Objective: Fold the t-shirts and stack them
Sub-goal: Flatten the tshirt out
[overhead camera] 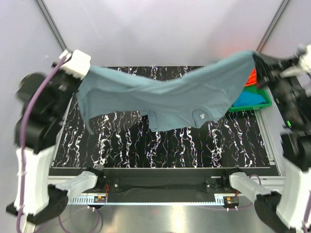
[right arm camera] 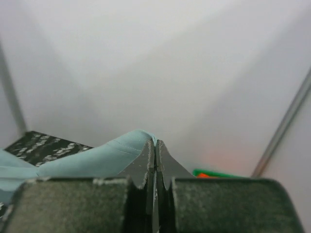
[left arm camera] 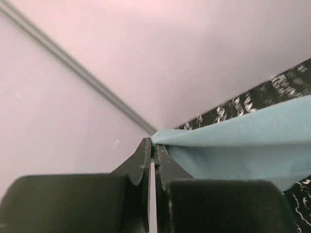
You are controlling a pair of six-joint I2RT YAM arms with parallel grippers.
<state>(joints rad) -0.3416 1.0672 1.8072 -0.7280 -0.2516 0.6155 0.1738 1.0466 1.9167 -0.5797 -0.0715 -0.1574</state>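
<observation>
Above the table (overhead camera: 146, 145), I hold one of three t-shirts, the dusty grey-blue t-shirt (overhead camera: 180, 102), stretched wide between both arms. Over the table's far left corner, my left gripper (overhead camera: 83, 72) is clamped tight on one end of the cloth's top edge. Over the table's far right corner, my right gripper (overhead camera: 256, 57) pinches the other end, its fingers pressed together on a fold. That top edge sags over the table's middle. The shirt's lower edges and one small white neck label (overhead camera: 199, 116) hang lower, and I cannot tell whether they touch the table. Marbled black surface shows across the table's near half. At the table's right edge sits one green tray (overhead camera: 252, 108) holding one orange t-shirt (overhead camera: 251, 77) and one teal-blue t-shirt (overhead camera: 250, 98)
</observation>
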